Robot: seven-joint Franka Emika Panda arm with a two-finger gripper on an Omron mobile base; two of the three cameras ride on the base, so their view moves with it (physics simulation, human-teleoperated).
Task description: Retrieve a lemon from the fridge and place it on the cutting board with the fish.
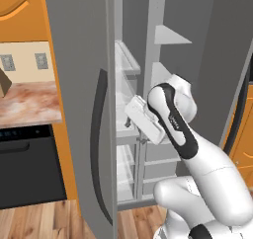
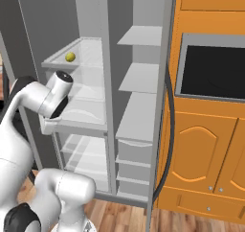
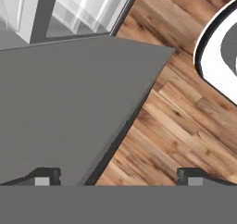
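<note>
The fridge (image 2: 143, 77) stands with its doors swung wide, showing white shelves and clear drawers. A small yellow-green lemon (image 2: 70, 57) lies on the upper glass shelf of the left compartment. My white hand (image 1: 143, 119) hangs in front of that compartment, below the lemon's shelf and just right of the open grey left door (image 1: 79, 85). In the hand view my gripper (image 3: 119, 177) is open and holds nothing; it looks down at the grey door and the wooden floor (image 3: 176, 121). The cutting board and the fish are out of view.
A black dishwasher (image 1: 29, 169) sits under a marbled counter (image 1: 29, 102) left of the fridge, with a tan object (image 1: 2, 82) cut off at the edge. Orange cabinets with a dark built-in oven (image 2: 213, 73) stand to the right. The doors hem in the arm.
</note>
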